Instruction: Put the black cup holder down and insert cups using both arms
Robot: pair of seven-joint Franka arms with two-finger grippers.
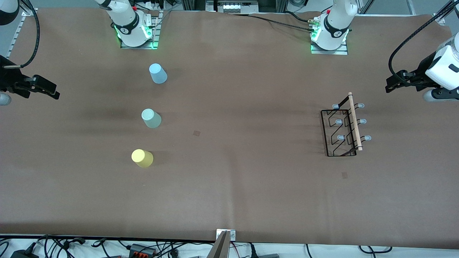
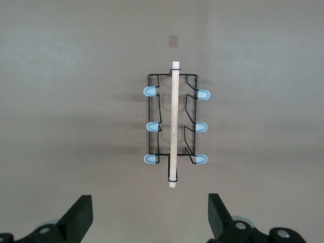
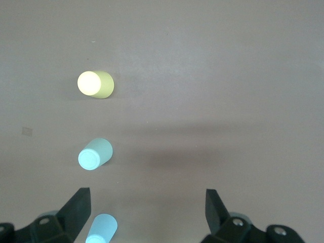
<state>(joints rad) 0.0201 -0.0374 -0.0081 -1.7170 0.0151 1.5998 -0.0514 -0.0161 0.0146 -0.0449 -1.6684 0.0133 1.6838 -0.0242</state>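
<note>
The brown flat bench (image 1: pixel 229 186) carries four task things. The thin black wire cup holder (image 1: pixel 340 132) stands upright toward the left arm's end of the bench, with its light wooden rod handle (image 1: pixel 355 122) on top and six small grey-blue tipped pegs (image 2: pixel 150 91) pointing out, three on each side. No cup hangs on any peg.

The three small tapered plastic cups stand upside down in a loose row toward the right arm's end of the bench, well apart from the holder and from each other. The light blue cup (image 1: pixel 158 73) is the farthest from the front camera, the pale grey-green cup (image 1: pixel 151 118) is between the other two, and the yellow cup (image 1: pixel 142 158) is the nearest to the front camera.

The left tool (image 2: pixel 150 218) hangs in the air over the bench edge at the left arm's end, near the holder but not touching it. Its two black fingers (image 2: pixel 79 216) are spread wide and hold nothing.

The right tool (image 3: pixel 147 212) hangs over the bench edge at the right arm's end, apart from the cups. Its fingers (image 3: pixel 77 210) are also spread wide and empty.
</note>
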